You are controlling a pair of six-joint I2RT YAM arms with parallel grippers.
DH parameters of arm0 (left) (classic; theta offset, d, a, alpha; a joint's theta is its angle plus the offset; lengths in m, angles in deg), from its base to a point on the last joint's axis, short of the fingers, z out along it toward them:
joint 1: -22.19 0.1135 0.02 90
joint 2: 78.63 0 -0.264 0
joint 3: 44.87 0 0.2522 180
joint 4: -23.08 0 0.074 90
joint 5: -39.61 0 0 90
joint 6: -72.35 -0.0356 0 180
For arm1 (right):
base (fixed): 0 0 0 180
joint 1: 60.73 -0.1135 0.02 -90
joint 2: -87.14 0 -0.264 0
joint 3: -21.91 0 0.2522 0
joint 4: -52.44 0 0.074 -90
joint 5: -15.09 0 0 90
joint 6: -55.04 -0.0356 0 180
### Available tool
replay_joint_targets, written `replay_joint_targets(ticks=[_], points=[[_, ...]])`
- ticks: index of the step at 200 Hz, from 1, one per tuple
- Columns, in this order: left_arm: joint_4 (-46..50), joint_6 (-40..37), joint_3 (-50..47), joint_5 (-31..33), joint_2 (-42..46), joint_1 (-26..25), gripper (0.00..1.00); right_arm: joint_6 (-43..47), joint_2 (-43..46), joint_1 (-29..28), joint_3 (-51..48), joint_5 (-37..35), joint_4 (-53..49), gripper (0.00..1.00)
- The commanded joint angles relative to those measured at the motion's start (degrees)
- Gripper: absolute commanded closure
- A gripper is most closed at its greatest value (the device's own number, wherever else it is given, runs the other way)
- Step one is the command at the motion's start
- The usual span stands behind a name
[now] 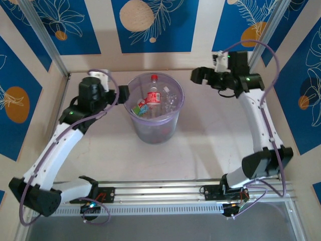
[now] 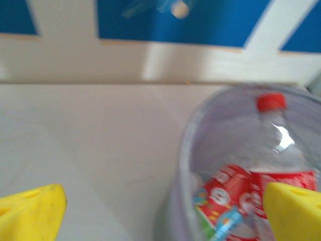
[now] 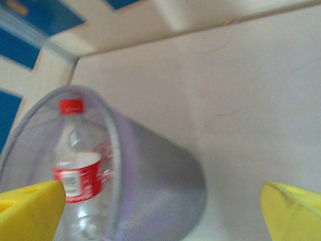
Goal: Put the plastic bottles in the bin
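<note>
**Top external view.** The bin [image 1: 155,133] stands upright on the table [image 1: 200,150], toward the far wall and between the two arms. The plastic bottles [image 1: 150,103] lie inside it. A red-capped bottle [image 1: 153,95] stands nearly upright with its cap near the far rim. A red, green and blue wrapper lies tilted against the left inner wall. The left gripper [image 1: 123,92] sits just beside the bin's left rim. The right gripper [image 1: 199,75] is to the right of the bin and apart from it. From this angle the finger gap of either gripper cannot be judged.

**Left wrist view (image soft).** The left gripper [image 2: 163,216] has its yellow fingers [image 2: 30,213] spread wide, one at each lower corner of the picture. The bin [image 2: 183,145] lies below and to the right, its mouth open to the camera. Inside it are the red-capped bottle [image 2: 283,150], upright, and the mostly red wrapper [image 2: 228,188] lying beside it, its green and blue part lowest.

**Right wrist view.** The right gripper [image 3: 160,213] likewise has its fingers [image 3: 293,211] spread wide. The bin [image 3: 160,170] sits at lower left on the table [image 3: 251,100]. The red-capped bottle [image 3: 75,165] shows inside it, through the mouth.
</note>
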Motion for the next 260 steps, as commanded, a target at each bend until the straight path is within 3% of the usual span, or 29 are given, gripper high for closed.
replay_joint_targets(ticks=[1, 25, 70, 116, 138, 154, 158, 168, 186, 196, 200, 207, 217, 224, 244, 254, 260], points=[[-0.3, -2.5, -7.0, 9.8, 4.1, 5.5, 0.0, 1.1, 3.4, 3.7, -10.5, -7.3, 8.3, 0.01], [-7.9, -1.3, -18.7, 18.7, 6.5, 9.9, 0.0, 3.0, 4.6, 5.2, -21.1, -16.3, 15.7, 0.01], [-27.0, -0.7, -35.0, 22.7, 2.6, 11.9, 0.0, 3.3, 3.8, 6.1, -40.1, -22.0, 35.8, 0.01], [-49.4, -6.8, -43.0, 18.1, -8.2, 12.7, 0.0, 6.6, 1.4, 5.2, -52.0, -23.2, 56.6, 0.01], [-51.1, -12.8, -40.8, 15.0, -13.3, 12.9, 0.0, 14.1, -2.7, 1.6, -52.5, -28.1, 61.5, 0.01], [-58.8, -15.1, -43.3, 13.3, -17.5, 13.4, 0.0, 15.7, -7.4, 0.1, -56.5, -29.6, 72.4, 0.01], [-61.7, -15.4, -43.9, 13.3, -18.9, 13.8, 0.0, 15.6, -6.7, -0.3, -56.4, -31.0, 70.6, 0.01], [-57.2, -14.8, -42.8, 11.7, -18.1, 14.0, 0.0, 16.3, -5.0, 0.2, -60.0, -27.8, 75.4, 0.01], [-63.7, -14.3, -47.0, 10.9, -16.5, 15.0, 0.0, 14.1, -2.0, 3.1, -69.6, -23.4, 89.1, 0.01], [-73.1, -13.8, -49.1, 7.5, -21.0, 17.7, 0.0, 12.6, -5.4, 4.8, -72.0, -21.6, 97.9, 0.01], [-74.5, -14.8, -48.5, 7.3, -21.5, 17.0, 0.0, 12.5, -5.3, 4.8, -71.6, -21.4, 96.6, 0.01], [-66.7, -16.0, -45.5, 5.3, -21.4, 15.9, 0.0, 12.5, -3.1, 4.9, -70.0, -21.4, 89.5, 0.01], [-69.9, -16.7, -45.2, 4.9, -23.5, 15.8, 0.0, 12.5, -5.0, 4.8, -71.6, -21.2, 96.2, 0.01], [-67.5, -16.1, -45.7, 4.2, -22.0, 16.0, 0.0, 12.8, -4.0, 4.7, -70.8, -21.4, 92.6, 0.01], [-74.7, -16.6, -48.9, 2.4, -23.3, 16.0, 0.0, 12.8, -3.8, 4.7, -70.8, -21.6, 92.4, 0.01], [-83.2, -17.8, -50.9, 3.1, -26.4, 15.8, 0.0, 12.8, -4.1, 4.8, -71.1, -21.3, 93.7, 0.01], [-80.8, -17.4, -50.4, 3.1, -25.4, 15.6, 0.0, 12.9, -4.0, 4.8, -71.0, -21.3, 93.3, 0.01]])
